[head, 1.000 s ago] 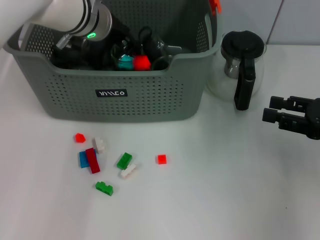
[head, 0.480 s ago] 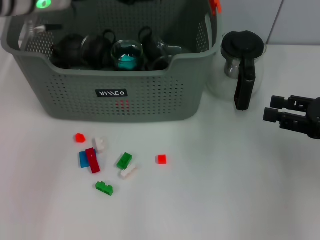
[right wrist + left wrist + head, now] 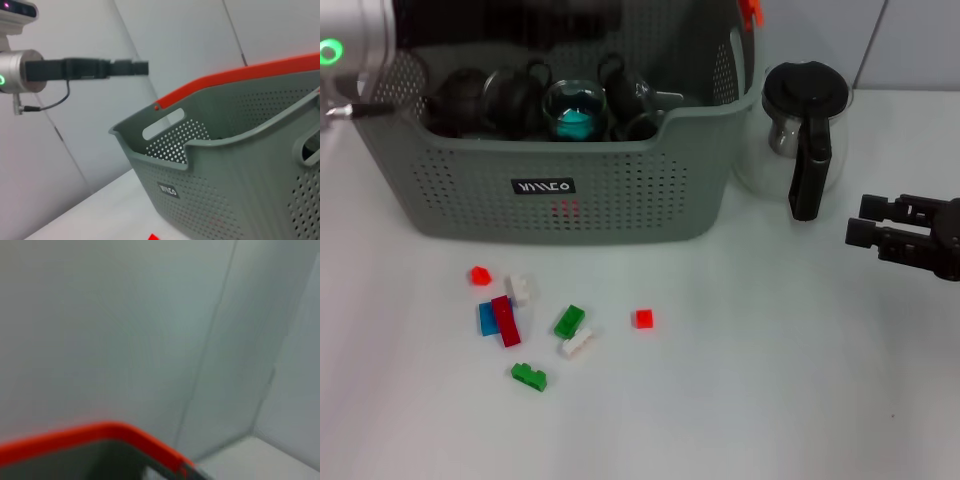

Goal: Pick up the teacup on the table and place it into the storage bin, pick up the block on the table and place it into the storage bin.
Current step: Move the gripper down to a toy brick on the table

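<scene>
The grey-green storage bin [image 3: 620, 190] stands at the back of the table, and its orange rim [image 3: 95, 434] shows in the left wrist view. Several dark glass teacups [image 3: 515, 95] lie inside it, one holding a teal block [image 3: 576, 122]. Behind the bin's front holes a red block [image 3: 565, 210] shows low down. Several loose blocks lie on the table in front, among them a green one [image 3: 569, 321] and a small red one [image 3: 642, 318]. My left gripper [image 3: 142, 66] hangs high above the bin. My right gripper [image 3: 865, 222] rests open and empty at the table's right.
A glass coffee pot with a black handle [image 3: 805, 130] stands right of the bin, close to my right gripper. A white wall rises behind the table.
My left arm has lifted out of the bin and drawn back to the upper left. The red block it carried now lies low inside the bin. The right arm has not moved.
</scene>
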`<action>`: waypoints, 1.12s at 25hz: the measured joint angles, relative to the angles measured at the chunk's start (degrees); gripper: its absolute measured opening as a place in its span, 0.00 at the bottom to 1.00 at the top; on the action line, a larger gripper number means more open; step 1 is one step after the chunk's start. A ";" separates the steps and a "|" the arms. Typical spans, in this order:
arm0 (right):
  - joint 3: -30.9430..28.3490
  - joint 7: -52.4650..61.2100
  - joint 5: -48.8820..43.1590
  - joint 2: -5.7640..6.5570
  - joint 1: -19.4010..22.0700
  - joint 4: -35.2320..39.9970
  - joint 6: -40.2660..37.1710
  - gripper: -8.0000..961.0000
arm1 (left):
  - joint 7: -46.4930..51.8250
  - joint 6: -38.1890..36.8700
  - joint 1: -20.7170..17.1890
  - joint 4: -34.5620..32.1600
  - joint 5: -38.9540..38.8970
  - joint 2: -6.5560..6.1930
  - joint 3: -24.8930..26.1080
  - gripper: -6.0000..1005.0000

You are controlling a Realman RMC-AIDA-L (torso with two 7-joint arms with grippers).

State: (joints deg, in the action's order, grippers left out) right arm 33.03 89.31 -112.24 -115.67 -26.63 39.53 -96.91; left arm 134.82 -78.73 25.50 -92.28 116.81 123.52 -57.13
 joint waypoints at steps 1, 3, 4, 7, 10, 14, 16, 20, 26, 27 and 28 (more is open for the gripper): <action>0.00 0.21 0.00 0.00 0.01 0.07 -0.05 0.63 | 0.00 -4.30 0.66 -0.35 0.54 -0.59 1.25 0.71; -0.02 0.56 0.00 0.00 0.09 0.16 -0.10 0.63 | -0.30 -12.25 1.76 -1.01 2.05 -2.16 2.89 0.71; -0.01 0.64 0.00 0.00 0.13 0.21 -0.12 0.63 | -0.62 -15.82 2.21 -1.28 2.93 -3.06 3.35 0.71; 0.12 0.66 0.00 0.00 0.17 0.26 -0.17 0.63 | -2.90 -23.14 2.48 -1.55 4.92 -5.04 4.28 0.71; 0.19 0.69 0.00 0.00 0.18 0.10 -0.19 0.63 | -6.39 -27.44 2.28 -1.31 5.79 -5.46 5.37 0.71; 0.22 0.73 0.01 0.00 0.18 -0.15 -0.22 0.63 | -9.37 -30.30 2.73 0.46 10.88 -5.18 4.68 0.71; 0.27 0.76 0.00 0.00 0.18 -0.16 -0.22 0.63 | -10.47 -30.86 2.94 1.34 13.98 -4.40 3.50 0.70; 0.28 1.21 -0.22 0.00 0.13 -0.16 -0.22 0.63 | -11.46 -30.42 2.99 1.69 20.93 -2.15 -0.25 0.70; 0.28 1.38 -1.50 -0.18 -0.15 -0.16 -0.21 0.63 | -11.40 -28.25 2.94 1.51 30.41 0.70 -6.60 0.70; 0.29 1.38 -1.54 -0.21 -0.16 -0.16 -0.21 0.63 | -11.10 -27.65 2.74 1.57 30.95 0.73 -8.14 0.70; 0.29 1.39 -1.55 -0.23 -0.16 -0.16 -0.21 0.63 | -10.82 -27.20 2.58 1.60 31.27 0.75 -9.26 0.70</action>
State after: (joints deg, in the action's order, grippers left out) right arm 33.31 90.70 -113.79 -115.90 -26.79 39.37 -97.12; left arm 124.00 -105.94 28.08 -90.68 148.08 124.27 -66.39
